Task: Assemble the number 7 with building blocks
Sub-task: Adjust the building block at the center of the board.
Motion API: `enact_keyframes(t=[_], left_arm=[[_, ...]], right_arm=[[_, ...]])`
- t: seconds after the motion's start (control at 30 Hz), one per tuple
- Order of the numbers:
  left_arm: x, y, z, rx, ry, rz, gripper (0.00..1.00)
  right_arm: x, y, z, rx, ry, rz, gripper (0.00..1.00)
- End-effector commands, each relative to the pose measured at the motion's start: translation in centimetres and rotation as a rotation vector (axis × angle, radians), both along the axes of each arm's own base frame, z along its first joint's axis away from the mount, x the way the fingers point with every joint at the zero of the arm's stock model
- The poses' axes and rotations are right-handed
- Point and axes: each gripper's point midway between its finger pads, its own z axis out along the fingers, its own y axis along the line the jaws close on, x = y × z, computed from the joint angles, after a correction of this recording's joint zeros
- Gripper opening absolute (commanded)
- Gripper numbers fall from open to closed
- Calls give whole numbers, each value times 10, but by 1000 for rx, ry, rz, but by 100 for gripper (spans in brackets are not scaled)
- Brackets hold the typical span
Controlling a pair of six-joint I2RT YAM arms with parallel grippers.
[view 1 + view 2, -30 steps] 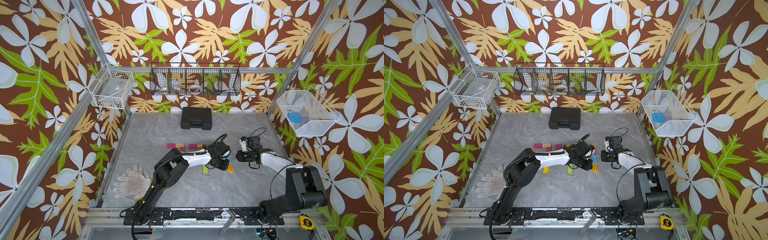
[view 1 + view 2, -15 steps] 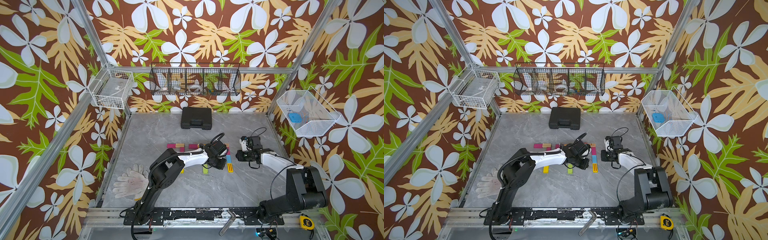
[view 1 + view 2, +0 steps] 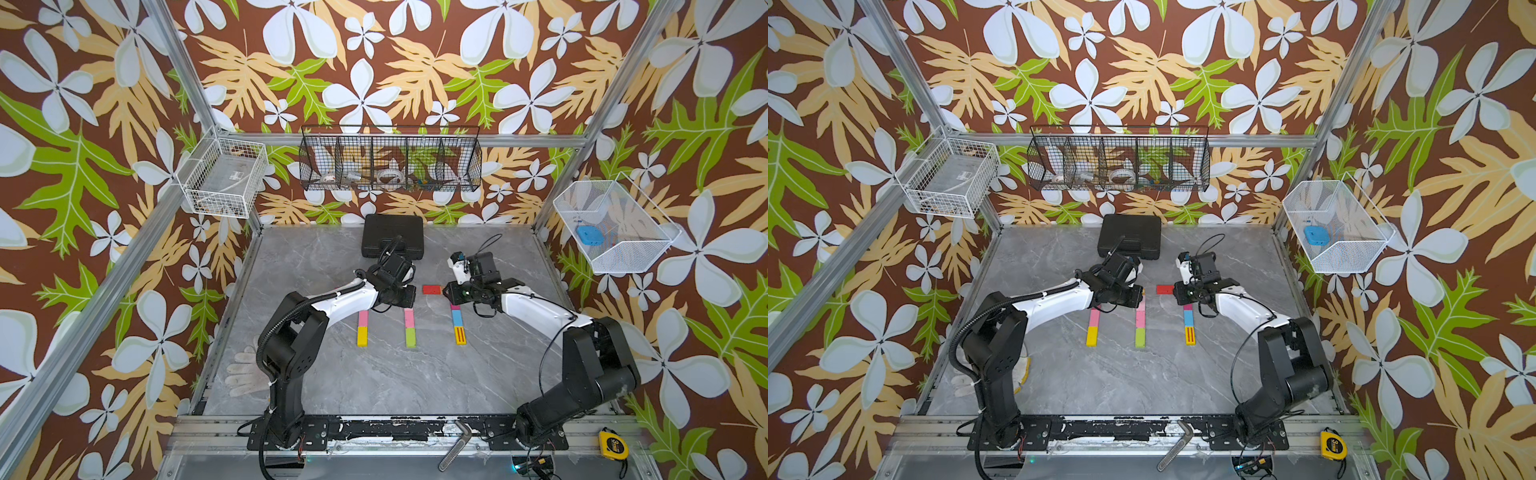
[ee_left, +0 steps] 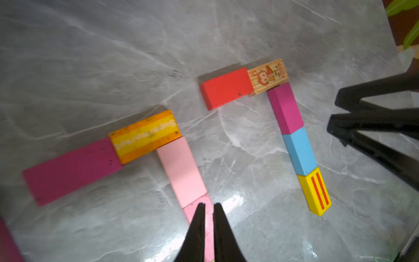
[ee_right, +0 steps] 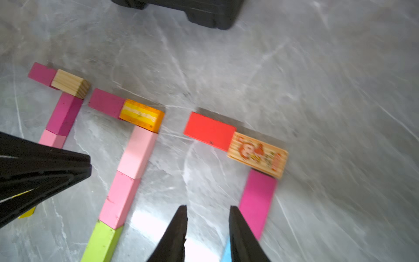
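Swinging back toward the black case (image 3: 392, 235) on the tabletop (image 3: 374, 374), the left claw (image 4: 209, 205) has pinched closed, empty, uncovering the red block (image 3: 431, 289). The right claw (image 5: 207, 208) hangs slightly parted, holding nothing. In front of the case the building blocks (image 5: 133, 156) lie flat as three 7 shapes; the one with the red block continues printed wood (image 4: 267, 76), magenta (image 4: 285, 108), blue (image 4: 299, 152), striped yellow (image 4: 316, 192). A white glove (image 3: 245, 374) lies well clear of the case.

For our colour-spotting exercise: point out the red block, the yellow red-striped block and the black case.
red block (image 4: 226, 87): left wrist view, middle of its top face.
yellow red-striped block (image 4: 316, 190): left wrist view, striped top face.
black case (image 3: 390, 230): a top view, middle of lid.
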Motion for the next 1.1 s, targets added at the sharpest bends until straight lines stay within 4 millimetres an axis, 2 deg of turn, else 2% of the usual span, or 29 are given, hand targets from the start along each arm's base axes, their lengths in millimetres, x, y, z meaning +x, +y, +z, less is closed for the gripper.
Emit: enact_keyframes(t=[0.0, 0.17, 0.37, 0.53, 0.7, 0.87, 1.07], left_arm=[[19, 19, 6, 6, -44, 62, 8], [41, 54, -1, 56, -53, 158, 0], [60, 77, -10, 110, -51, 218, 0], [67, 83, -18, 138, -30, 227, 0], [67, 85, -18, 130, -28, 226, 0], [64, 81, -14, 106, -31, 201, 0], [62, 77, -8, 76, -34, 186, 0]], right_arm=[[8, 20, -1, -3, 3, 14, 31], [18, 59, -12, -1, 24, 63, 28], [33, 80, -25, -3, 43, 63, 25], [41, 85, -34, -31, 57, 62, 24], [40, 81, -43, -69, 81, 44, 23], [30, 72, -47, -82, 94, 14, 22], [17, 71, -56, -88, 116, 18, 22]])
